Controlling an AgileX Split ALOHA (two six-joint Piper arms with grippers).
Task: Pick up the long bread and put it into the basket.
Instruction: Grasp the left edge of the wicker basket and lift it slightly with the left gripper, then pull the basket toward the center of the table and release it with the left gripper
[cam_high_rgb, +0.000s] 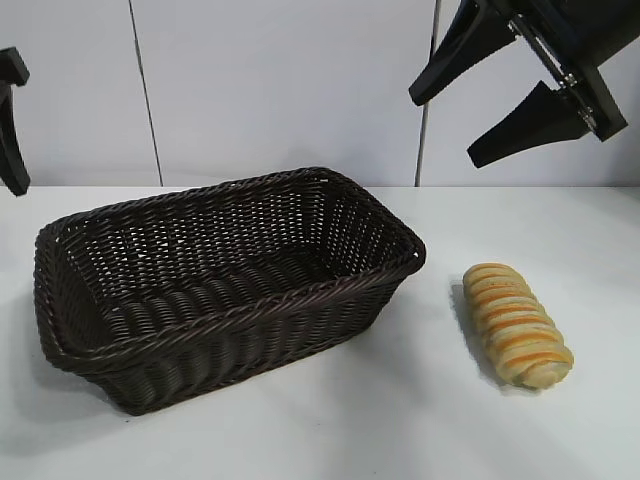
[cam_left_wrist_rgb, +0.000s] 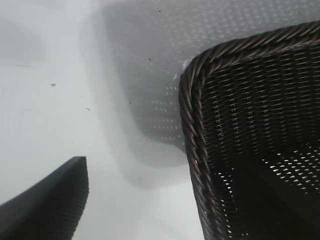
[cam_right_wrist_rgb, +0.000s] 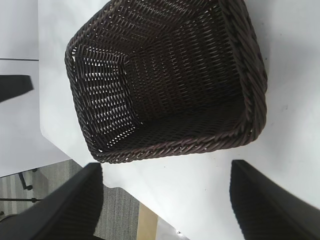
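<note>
The long bread (cam_high_rgb: 516, 325), a golden-tan ridged loaf with orange stripes, lies on the white table (cam_high_rgb: 400, 420) to the right of the basket, apart from it. It shows in neither wrist view. The basket (cam_high_rgb: 225, 285) is dark brown wicker, stands left of centre and holds nothing; its braided rim (cam_left_wrist_rgb: 192, 130) and inside (cam_right_wrist_rgb: 165, 85) show in the wrist views. My right gripper (cam_high_rgb: 445, 130) hangs open high above the table, up and left of the bread, with nothing between its fingers (cam_right_wrist_rgb: 75, 200). My left gripper (cam_high_rgb: 14, 130) is at the far left edge, one finger (cam_left_wrist_rgb: 50, 205) beside the basket's corner, holding nothing.
A white wall (cam_high_rgb: 280, 90) with vertical seams stands behind the table. In the right wrist view the table's edge (cam_right_wrist_rgb: 145, 210) and the grey floor (cam_right_wrist_rgb: 120, 215) beyond it show past the basket.
</note>
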